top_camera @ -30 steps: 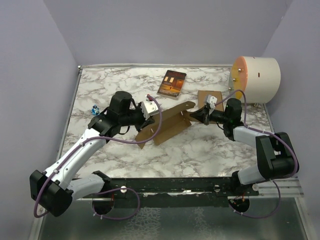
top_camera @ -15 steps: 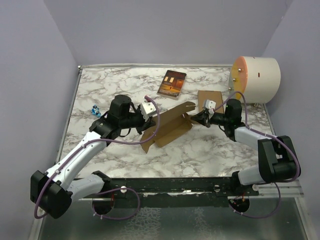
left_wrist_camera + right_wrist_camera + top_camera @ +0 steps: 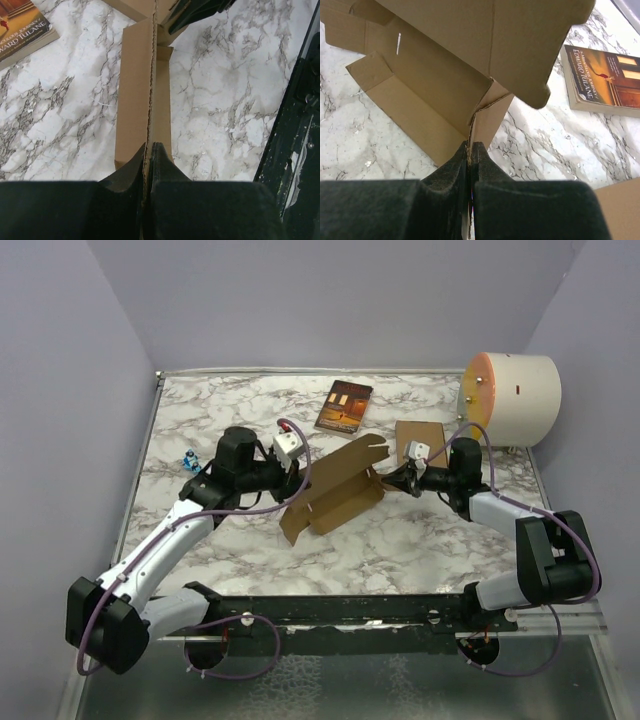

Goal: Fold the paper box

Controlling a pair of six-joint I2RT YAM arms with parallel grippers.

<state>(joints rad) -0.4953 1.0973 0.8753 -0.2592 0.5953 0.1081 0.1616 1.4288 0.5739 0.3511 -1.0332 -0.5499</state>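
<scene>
Shows a marble-topped desk [image 3: 400,540] walled in pale violet, with a cream drum [image 3: 515,397] lying on its side at the far right corner. At centre, catches the paper box [image 3: 335,492], a die-cut brown sheet partly folded into a trough, slanting from near left to far right between the two arms. Takes in a flat brown carton [image 3: 427,429] just beyond the box's right end and, farther left, a dark red-brown book [image 3: 343,406] with a picture cover. Finds the left claw [image 3: 148,147] pinched tight on a thin upright cardboard edge at the box's near-left end, nothing but the sheet between its fingers. Finds the right claw [image 3: 470,145] likewise clamped on a creased flap at the opposite end. Picks out, beside the left arm, a small blue object [image 3: 189,462].
</scene>
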